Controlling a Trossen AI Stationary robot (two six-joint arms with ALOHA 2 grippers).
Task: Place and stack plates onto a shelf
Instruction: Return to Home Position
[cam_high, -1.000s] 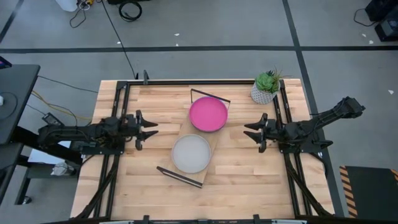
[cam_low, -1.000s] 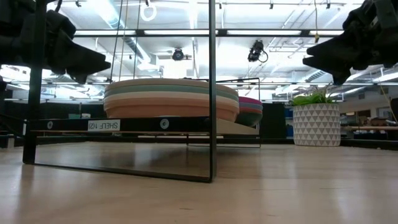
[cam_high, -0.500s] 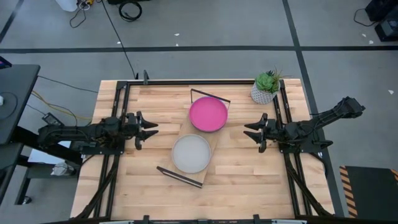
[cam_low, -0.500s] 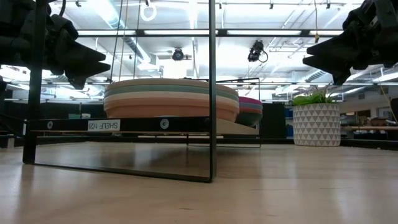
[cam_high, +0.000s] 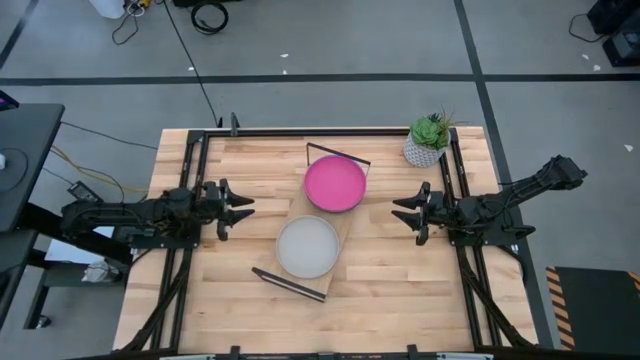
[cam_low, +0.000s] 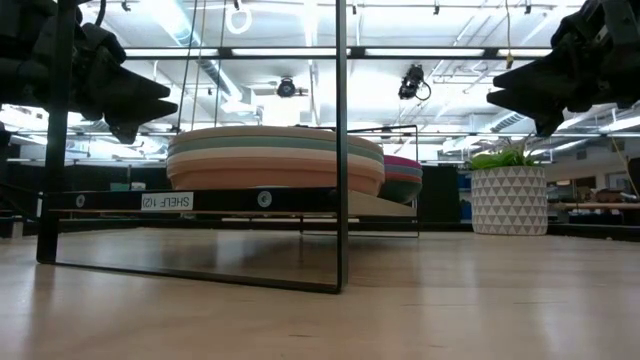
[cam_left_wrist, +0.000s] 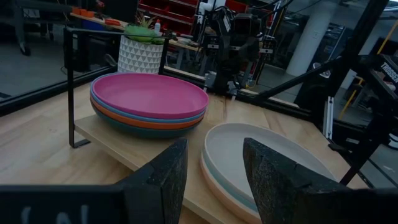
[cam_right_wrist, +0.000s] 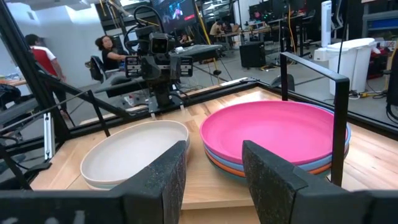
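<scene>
Shelf (cam_left_wrist: 140, 149) lies slantwise mid table (cam_high: 400, 280), one wire-frame end toward the far edge, the other toward the near edge. All plates are on it, in two stacks side by side, rims just apart.

Far stack: pink plate (cam_high: 335, 184) on top; blue, orange and dark teal rims show under it in the left wrist view. Near stack: grey plate (cam_high: 308, 247) on top; a light blue rim and a peach-toned one show below it. In the low view the near stack shows as banded rims sitting flat on the board, with the pink stack behind it.

Left gripper (cam_high: 246, 208) hangs above the table by the left edge, well apart from the shelf, pointing at it. Its fingers (cam_left_wrist: 163, 180) are spread moderately wide with nothing between them.

Right gripper (cam_high: 398, 211) hangs above the table by the right edge, facing the left one across the shelf. Its fingers (cam_right_wrist: 163, 183) are likewise parted and carry nothing. In the low view both sit higher than the stacks.

Potted plant (cam_high: 427, 141), white patterned pot, stands upright at the far right corner. A seated person (cam_right_wrist: 111, 51) shows in the room beyond the table
</scene>
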